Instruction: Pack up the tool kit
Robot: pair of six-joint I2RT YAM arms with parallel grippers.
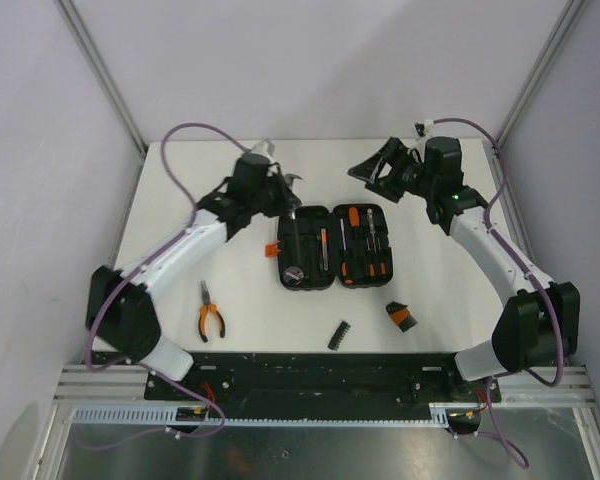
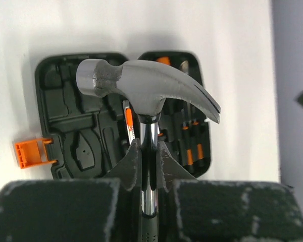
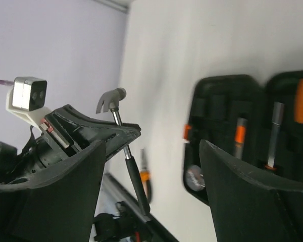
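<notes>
Open flat mid-worktop point(image 1: 430, 280), a black tool case point(image 1: 335, 246) with an orange latch point(image 1: 272, 250) at its left edge and screwdrivers point(image 1: 355, 240) slotted in the right half; above its far left, left gripper point(image 2: 149, 161) pinching a hammer point(image 2: 146, 88) by the shaft just under the head; beyond the far right corner, right gripper point(image 1: 380, 168) spread wide, holding nothing; nearer the front edge, pliers point(image 1: 211, 315) and a bit strip point(image 1: 339, 335).

Case point(image 1: 310, 225), pliers point(image 1: 210, 312) on white table point(image 1: 440, 290)
</notes>
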